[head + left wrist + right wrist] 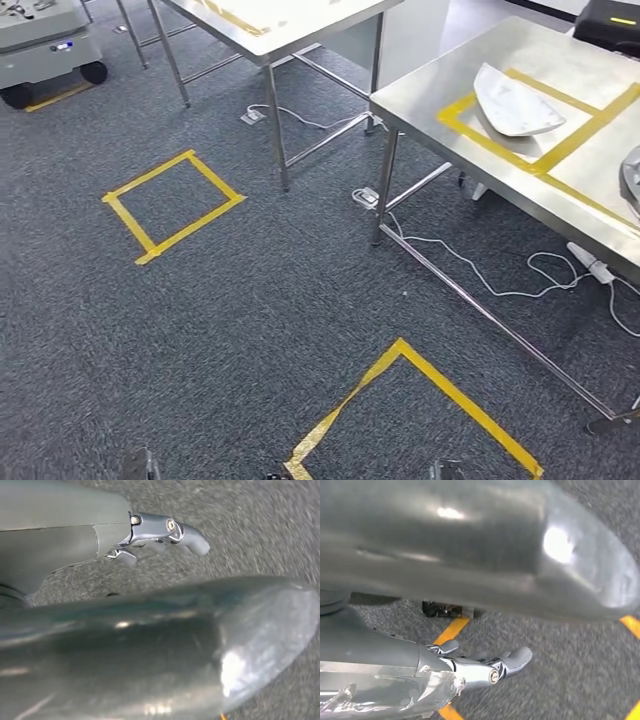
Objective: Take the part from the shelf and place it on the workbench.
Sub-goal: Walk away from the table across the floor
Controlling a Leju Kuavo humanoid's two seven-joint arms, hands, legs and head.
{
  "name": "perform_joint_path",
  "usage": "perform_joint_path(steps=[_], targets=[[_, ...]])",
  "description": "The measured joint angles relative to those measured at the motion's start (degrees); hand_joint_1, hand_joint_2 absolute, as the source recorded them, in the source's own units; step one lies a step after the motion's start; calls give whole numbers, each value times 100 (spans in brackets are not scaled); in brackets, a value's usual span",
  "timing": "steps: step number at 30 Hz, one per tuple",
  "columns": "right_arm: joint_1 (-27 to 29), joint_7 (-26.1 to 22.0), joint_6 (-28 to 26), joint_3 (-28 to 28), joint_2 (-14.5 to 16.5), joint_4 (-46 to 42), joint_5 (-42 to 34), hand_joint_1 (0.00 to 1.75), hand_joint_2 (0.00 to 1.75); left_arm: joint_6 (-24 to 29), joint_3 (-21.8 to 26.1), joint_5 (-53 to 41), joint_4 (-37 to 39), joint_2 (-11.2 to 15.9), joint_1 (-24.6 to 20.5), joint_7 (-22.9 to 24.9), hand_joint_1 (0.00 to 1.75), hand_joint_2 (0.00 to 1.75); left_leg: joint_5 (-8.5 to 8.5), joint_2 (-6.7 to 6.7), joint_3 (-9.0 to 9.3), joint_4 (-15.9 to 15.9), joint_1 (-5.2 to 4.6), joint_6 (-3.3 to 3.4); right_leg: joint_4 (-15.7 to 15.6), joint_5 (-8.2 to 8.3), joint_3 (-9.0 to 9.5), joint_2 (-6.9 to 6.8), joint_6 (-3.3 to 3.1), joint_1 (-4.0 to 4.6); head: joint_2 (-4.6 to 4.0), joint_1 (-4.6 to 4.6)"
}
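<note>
Left hand: thumb stretched out above grey carpet. Other fingers in view, open; the hand is empty. Right hand: same finding, thumb stretched out, fingers in view. On the steel workbench, far right, a pale curved shell lies within yellow tape.

Head view looks down at carpet; wrist views hover close above it.
</note>
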Motion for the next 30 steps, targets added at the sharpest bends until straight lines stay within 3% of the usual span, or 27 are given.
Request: perform_joint_path(steps=[2,4,6,7,9,11,12,13,14,16,17,18,20,22,24,26,28,29,30], targets=[[-5,-1,1,3,-2,-1,8,0,0,-5,6,1,1,0,-7,-8,0,0,311,250,444,-760,9,-26,44,-47,-5,-129,65,5,0,-17],[-9,-2,2,5,-7,-2,13,0,0,-12,8,-2,2,-8,-29,-22,0,0,394,421,679,-1202,-3,45,77,-103,-15,-236,133,46,1,-12],[-18,0,1,4,-6,-2,12,0,0,-11,9,-9,3,-12,-34,-32,0,0,376,323,667,-1240,-18,163,66,-124,31,-344,169,57,1,29],[-24,1,-2,4,-3,-2,10,0,0,-8,9,-15,4,-11,-28,-33,0,0,384,262,660,-1243,-20,203,81,-155,45,-321,193,41,0,47],[-31,2,-10,4,5,-2,6,0,0,-3,13,-28,4,-7,-26,-35,0,0,415,133,647,-1250,-16,285,392,-382,-69,-60,234,8,0,58],[-22,3,-16,5,8,-1,-2,0,0,-2,19,-50,4,-4,-30,-38,0,0,435,-3,627,-1252,-24,344,1175,-784,-428,259,238,0,0,76],[-15,3,-18,5,9,0,-5,0,0,-3,22,-63,4,-3,-30,-40,0,0,442,-83,616,-1251,-33,360,1574,-929,-625,325,227,4,0,81],[-9,3,-19,5,9,0,-9,0,0,-3,26,-73,4,-1,-26,-42,0,0,447,-170,610,-1250,-40,367,1809,-969,-757,353,212,9,0,85],[-8,2,-20,5,9,0,-13,0,0,-3,30,-86,4,1,-22,-43,0,0,453,-260,608,-1250,-45,368,1821,-893,-788,369,193,13,0,85],[-12,-6,-21,5,9,0,-28,0,0,1,35,-135,4,2,-18,-49,0,0,467,-438,615,-1248,-43,353,1186,-479,-523,487,152,10,0,87],[-16,-11,-22,5,9,0,-37,0,0,5,36,-170,4,2,-21,-56,0,0,474,-518,610,-1240,-49,335,765,-298,-340,647,134,0,0,90],[-20,-16,-24,5,9,0,-42,0,0,11,36,-204,4,2,-26,-65,0,0,485,-590,599,-1230,-51,312,433,-174,-198,780,130,-11,1,92],[-31,-27,-31,4,10,0,-47,0,0,21,36,-250,4,5,-23,-87,0,0,513,-710,558,-1230,-42,244,178,-127,-89,915,123,-8,1,97],[-41,-39,-37,2,15,0,-48,0,0,29,36,-281,5,8,1,-98,0,0,549,-769,517,-1247,-11,168,155,-89,-66,790,79,6,0,96],[-40,-50,-39,1,24,0,-45,0,0,38,36,-298,7,9,11,-99,0,0,405,-520,398,-1051,-23,122,113,-34,-54,632,13,3,0,66],[-20,-55,-40,0,28,0,-42,0,0,42,36,-303,7,9,-9,-99,0,0,21,-178,95,-415,-39,91,95,-17,-64,445,-22,15,0,31],[-1,-55,-40,-1,28,0,-40,0,0,42,36,-308,7,9,-17,-99,0,0,-253,-73,-202,249,-30,59,95,-20,-79,241,-30,27,0,21],[-1,-55,-40,-2,28,0,-38,0,0,44,37,-309,7,10,-10,-99,0,0,-243,-55,-227,344,-25,48,95,-21,-83,148,-29,28,0,20],[-3,-55,-40,-2,29,0,-37,0,0,46,37,-311,7,12,-2,-99,0,0,-125,-29,-126,199,-21,42,96,-25,-82,63,-24,26,0,19]])
